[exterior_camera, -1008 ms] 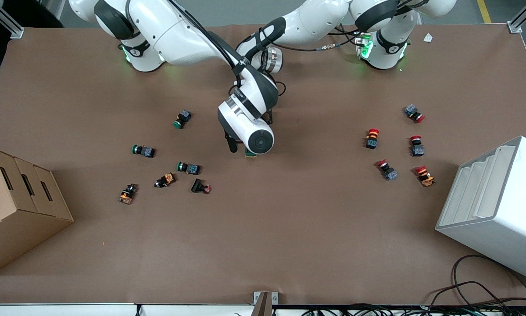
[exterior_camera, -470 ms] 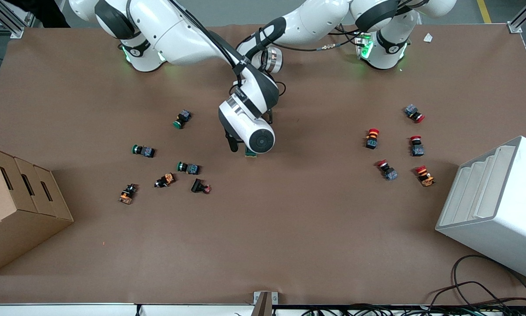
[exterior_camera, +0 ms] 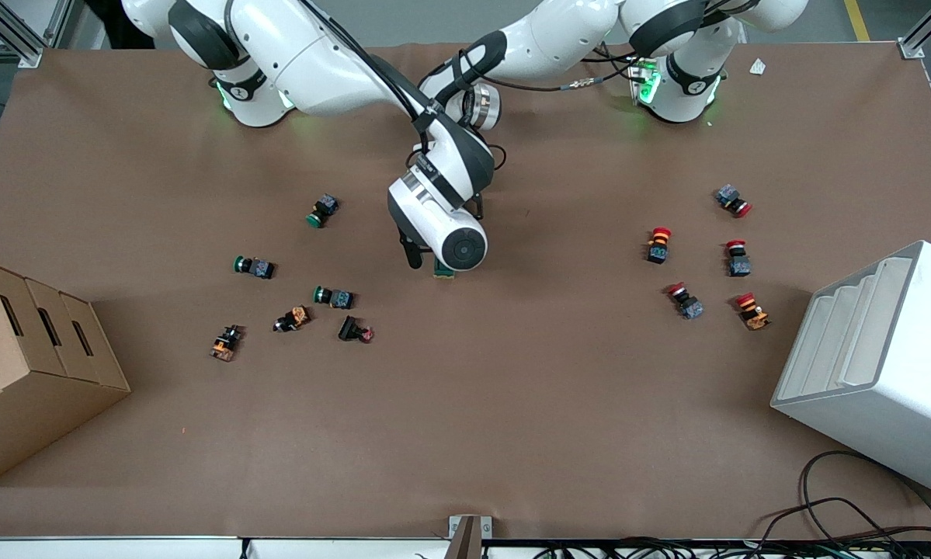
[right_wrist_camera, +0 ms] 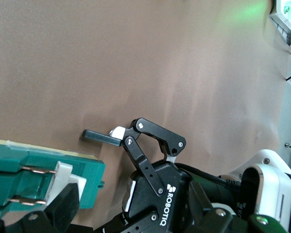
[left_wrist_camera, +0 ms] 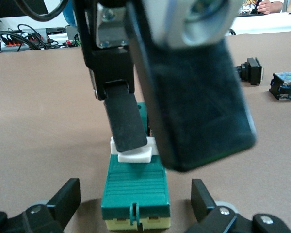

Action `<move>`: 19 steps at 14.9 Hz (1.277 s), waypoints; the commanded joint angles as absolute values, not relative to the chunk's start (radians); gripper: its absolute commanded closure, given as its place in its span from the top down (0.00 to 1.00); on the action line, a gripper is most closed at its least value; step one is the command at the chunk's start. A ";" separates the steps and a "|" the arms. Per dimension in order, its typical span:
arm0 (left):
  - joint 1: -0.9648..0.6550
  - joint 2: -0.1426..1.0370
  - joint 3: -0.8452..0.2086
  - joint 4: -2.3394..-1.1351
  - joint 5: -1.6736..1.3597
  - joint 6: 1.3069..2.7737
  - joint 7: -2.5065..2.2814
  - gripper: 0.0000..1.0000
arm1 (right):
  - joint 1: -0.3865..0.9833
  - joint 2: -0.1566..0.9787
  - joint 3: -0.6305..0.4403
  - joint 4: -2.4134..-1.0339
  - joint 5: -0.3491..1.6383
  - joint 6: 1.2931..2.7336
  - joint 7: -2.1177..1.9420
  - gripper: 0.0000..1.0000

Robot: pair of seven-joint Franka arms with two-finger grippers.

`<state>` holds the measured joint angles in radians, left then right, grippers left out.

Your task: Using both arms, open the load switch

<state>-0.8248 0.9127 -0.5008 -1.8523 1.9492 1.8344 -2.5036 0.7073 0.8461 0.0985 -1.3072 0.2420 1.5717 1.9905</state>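
Note:
The load switch (exterior_camera: 442, 271), dark green with a cream underside, lies at the middle of the table and is mostly covered by the right arm's wrist (exterior_camera: 442, 225). In the left wrist view the load switch (left_wrist_camera: 136, 187) sits between the fingers of my left gripper (left_wrist_camera: 136, 206), which is open with a gap on each side. Its white lever (left_wrist_camera: 135, 154) has one black finger (left_wrist_camera: 123, 121) of the right gripper pressed against it. In the right wrist view my right gripper (right_wrist_camera: 133, 213) is open, one finger beside the lever (right_wrist_camera: 63, 178) of the load switch (right_wrist_camera: 43, 187).
Several green-capped and orange push buttons (exterior_camera: 333, 296) lie toward the right arm's end, near a cardboard box (exterior_camera: 30, 365). Several red-capped buttons (exterior_camera: 658, 244) lie toward the left arm's end, beside a white stepped rack (exterior_camera: 877, 365).
The right arm's wrist has shifted very slightly over the load switch. Nothing else on the table has moved.

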 commanded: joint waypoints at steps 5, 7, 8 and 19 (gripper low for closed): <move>-0.798 0.893 -0.502 -1.858 1.933 1.836 -2.508 1.00 | 0.632 0.801 0.084 -1.281 0.220 1.473 1.769 1.00; -0.787 0.882 -0.502 -1.861 1.933 1.838 -2.499 1.00 | 0.606 0.776 0.083 -1.261 0.117 1.468 1.630 1.00; -0.787 0.881 -0.502 -1.859 1.933 1.838 -2.496 1.00 | 0.591 0.775 0.083 -1.261 0.077 1.473 1.562 1.00; -0.476 0.813 -0.740 -1.856 1.933 1.940 -2.274 1.00 | 0.253 0.566 0.084 -1.338 -0.040 1.519 0.772 1.00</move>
<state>-0.5918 0.8349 -0.6406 -1.8390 1.9482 1.9186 -2.3548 0.3161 0.6550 0.0642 -1.2545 -0.0236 1.5099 0.9016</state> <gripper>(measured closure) 0.000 0.000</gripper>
